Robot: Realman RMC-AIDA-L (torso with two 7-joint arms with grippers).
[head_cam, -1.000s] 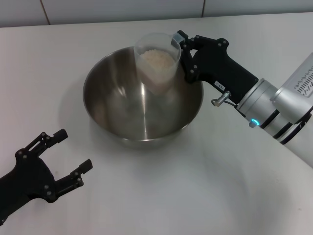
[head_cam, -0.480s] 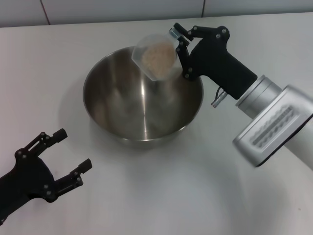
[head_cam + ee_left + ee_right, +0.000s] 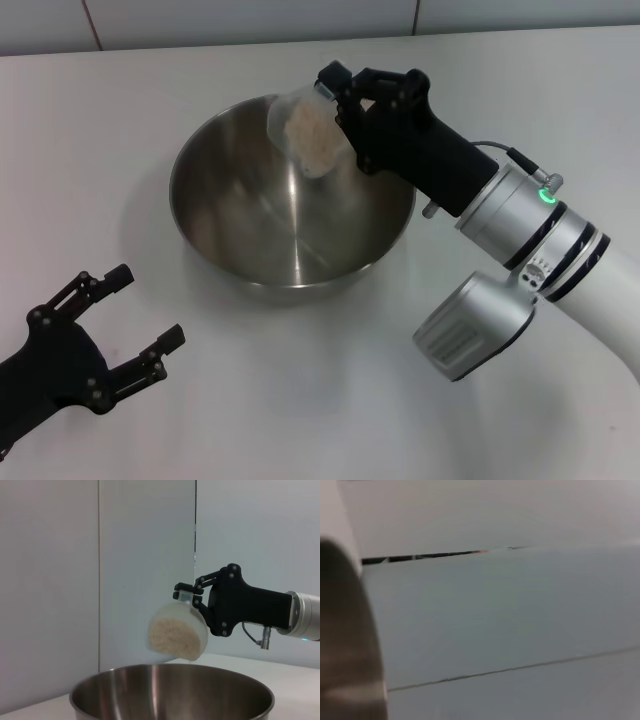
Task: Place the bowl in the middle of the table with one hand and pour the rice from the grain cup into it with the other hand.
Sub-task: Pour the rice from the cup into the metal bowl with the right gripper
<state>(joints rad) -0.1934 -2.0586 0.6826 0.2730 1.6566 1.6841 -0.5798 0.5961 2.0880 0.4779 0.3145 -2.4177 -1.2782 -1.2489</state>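
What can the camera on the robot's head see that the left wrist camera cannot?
Only the head view shows the left gripper, jaws open, resting low over the plain white table, and the shiny inside of the large round stainless-steel bowl. Both views show the white wall behind. Both show the right gripper tilting the small clear plastic grain cup of pale rice above the bowl.

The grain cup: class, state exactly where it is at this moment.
In the head view, the grain cup is held tilted in the right gripper, raised above the far rim of the bowl, right of the table's centre.
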